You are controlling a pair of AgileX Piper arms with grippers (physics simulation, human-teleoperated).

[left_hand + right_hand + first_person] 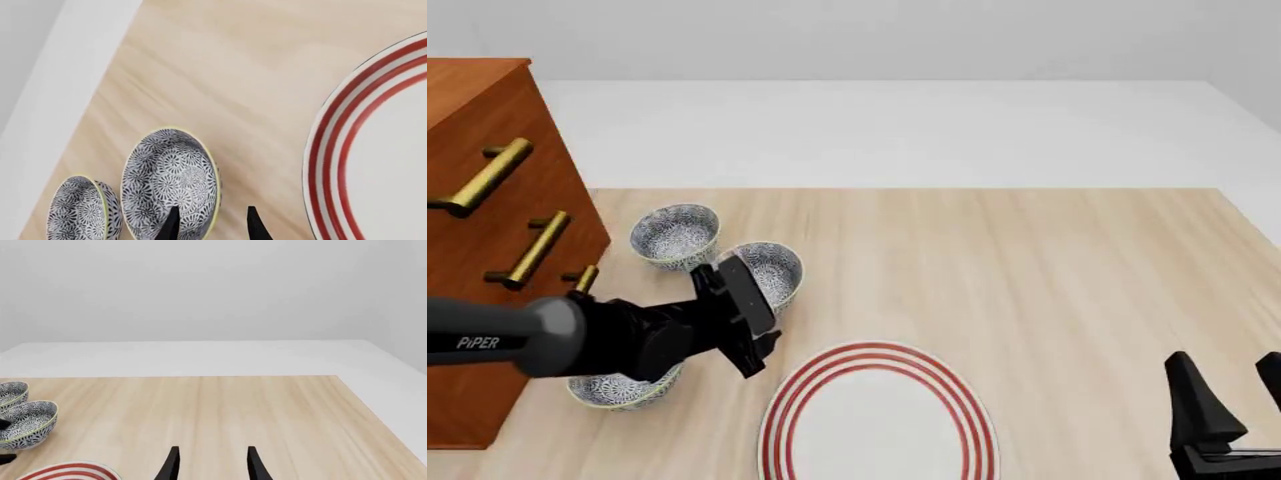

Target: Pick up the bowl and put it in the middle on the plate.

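The bowl (pixel 175 172) is small, with a grey-blue floral pattern and a pale yellow rim, and it stands on the wood table beside the plate (pixel 333 150). My left gripper (pixel 213 226) is open just above it, one fingertip over the bowl's inside and the other outside its rim. In the front view the left gripper (pixel 751 300) covers the near edge of this bowl (pixel 771 268), left of the white, red-ringed plate (pixel 878 415). My right gripper (pixel 1232 395) stands open at the near right, holding nothing, as the right wrist view also shows of the gripper (pixel 212 464).
A look-alike bowl (pixel 675 235) stands behind and to the left, and another (pixel 614 390) lies partly under my left arm. A wooden drawer cabinet (pixel 494 230) with brass handles fills the left side. The table's far edge (pixel 173 376) meets a white floor.
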